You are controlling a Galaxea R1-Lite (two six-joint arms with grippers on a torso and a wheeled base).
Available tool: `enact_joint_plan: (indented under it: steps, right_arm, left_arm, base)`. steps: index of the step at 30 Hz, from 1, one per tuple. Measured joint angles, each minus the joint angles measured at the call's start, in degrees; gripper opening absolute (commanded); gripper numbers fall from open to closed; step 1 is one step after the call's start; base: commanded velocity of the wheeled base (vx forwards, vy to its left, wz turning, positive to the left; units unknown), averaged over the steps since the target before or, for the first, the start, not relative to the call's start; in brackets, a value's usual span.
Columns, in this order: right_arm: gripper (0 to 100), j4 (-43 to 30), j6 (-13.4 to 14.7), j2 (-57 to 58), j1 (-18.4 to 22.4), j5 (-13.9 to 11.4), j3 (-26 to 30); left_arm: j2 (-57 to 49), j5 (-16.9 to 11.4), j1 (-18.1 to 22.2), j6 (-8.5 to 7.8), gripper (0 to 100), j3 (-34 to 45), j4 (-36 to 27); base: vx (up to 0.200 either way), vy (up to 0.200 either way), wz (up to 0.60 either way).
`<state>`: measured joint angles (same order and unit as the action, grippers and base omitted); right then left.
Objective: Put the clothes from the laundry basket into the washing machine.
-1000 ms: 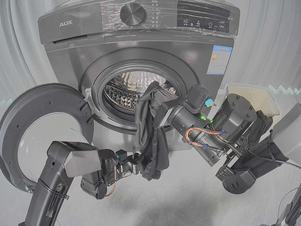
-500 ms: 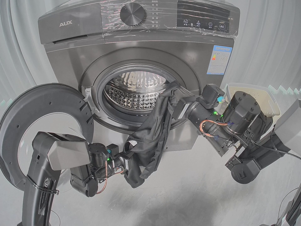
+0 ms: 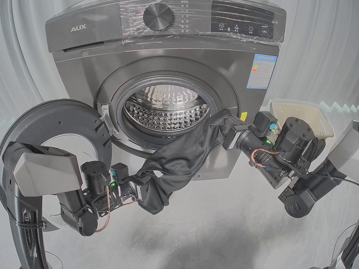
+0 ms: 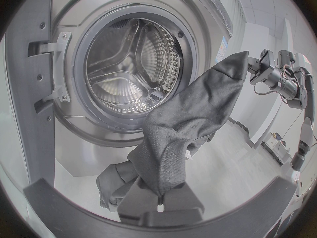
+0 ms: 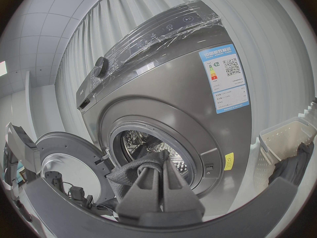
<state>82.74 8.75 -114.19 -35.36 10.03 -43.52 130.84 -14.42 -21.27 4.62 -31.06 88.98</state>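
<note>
Your left hand (image 3: pixel 145 192) and right hand (image 3: pixel 225 129) both clamp the dark garment (image 3: pixel 183 154), stretched before the lower rim of the washing machine (image 3: pixel 168 56). Raise the low left end first, then feed it into the drum (image 3: pixel 166 107).

Floor (image 3: pixel 224 228) is the carrier here: pale grey, glossy, with faint tile seams. I've got the washer (image 3: pixel 164 64) standing on it at 12 o'clock in my head camera, front facing me, its base edge meeting the floor below the door opening. The basket (image 3: pixel 303 113) sits on the floor at 3 o'clock, cream with perforated walls, just beside the washer's right side; can't tell if they touch. A curtain (image 3: pixel 329 38) hangs behind both, its zigzag hem down near floor level at 3 o'clock. The floor shows widest at 6 o'clock. In the left wrist view there are small items by a far wall, too small to tell.
</note>
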Motion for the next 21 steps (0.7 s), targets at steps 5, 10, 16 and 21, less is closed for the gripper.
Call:
enact_joint_plan:
  steps: [5, 10, 16, 21]
  right_arm:
    - [0, 0.1, -0.1, 0.2, -0.8, -0.1, -0.1]
    - [0, -0.1, -0.2, 0.5, -2.5, -0.1, -1.0]
    - [0, -0.6, -0.4, 0.7, -5.0, 0.1, -4.1]
    - [0, -0.8, -0.4, 0.7, -6.1, 0.1, -5.7]
  left_arm:
    - [1.0, -0.2, -0.9, -1.23, 100, 0.8, 0.0]
    - [4.9, -0.6, -1.4, -2.39, 100, -1.3, 0.1]
    - [10.4, -0.5, -1.5, -2.63, 100, -5.5, 0.0]
    - [13.7, -0.5, -1.5, -2.71, 100, -7.1, 0.0]
  base:
    - [0.0, 0.0, 0.0]
    - [0.0, 0.0, 0.0]
    - [0.0, 0.0, 0.0]
    - [0.0, 0.0, 0.0]
